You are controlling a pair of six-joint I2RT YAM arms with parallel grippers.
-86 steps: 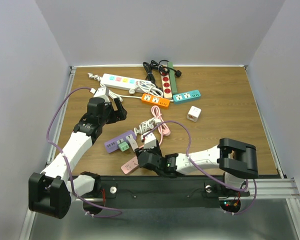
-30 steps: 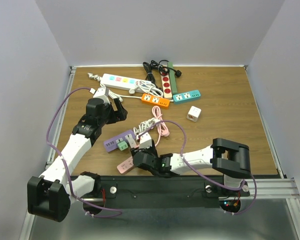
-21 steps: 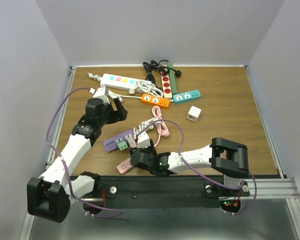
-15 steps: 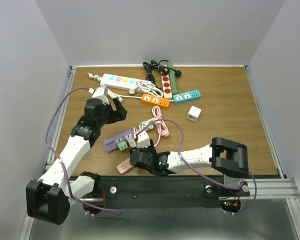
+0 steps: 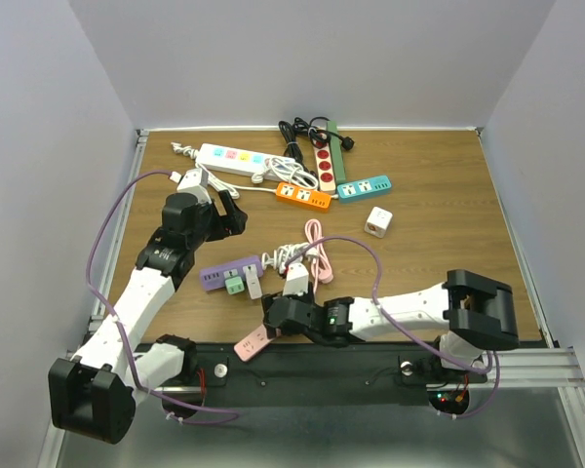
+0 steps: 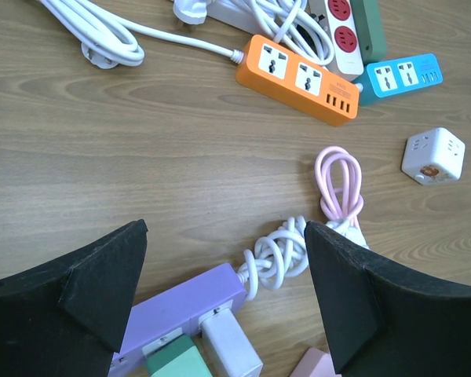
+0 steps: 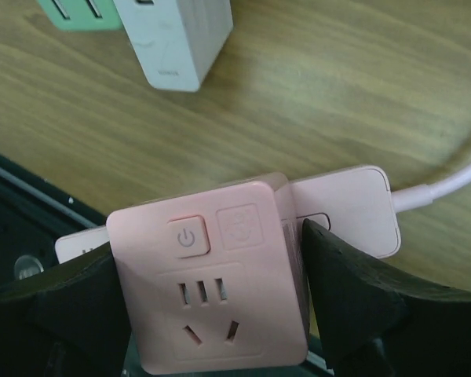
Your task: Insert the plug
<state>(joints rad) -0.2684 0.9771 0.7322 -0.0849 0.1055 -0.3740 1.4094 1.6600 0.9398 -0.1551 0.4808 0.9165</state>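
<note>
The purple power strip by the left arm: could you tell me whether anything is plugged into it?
Occupied: a green block adapter and a white block adapter sit plugged into the purple power strip.

Pretty clearly a robotics lab rig: two arms [image 5: 136, 292] bolted to a black rail [image 5: 370, 366], wooden counter [image 5: 439, 244] boxed in by blank white walls [image 5: 322, 58], power strips [image 5: 303, 196] scattered around.

Cube adapter [image 5: 377, 221] lies right of coiled cable [image 5: 317, 257] (near)
</note>
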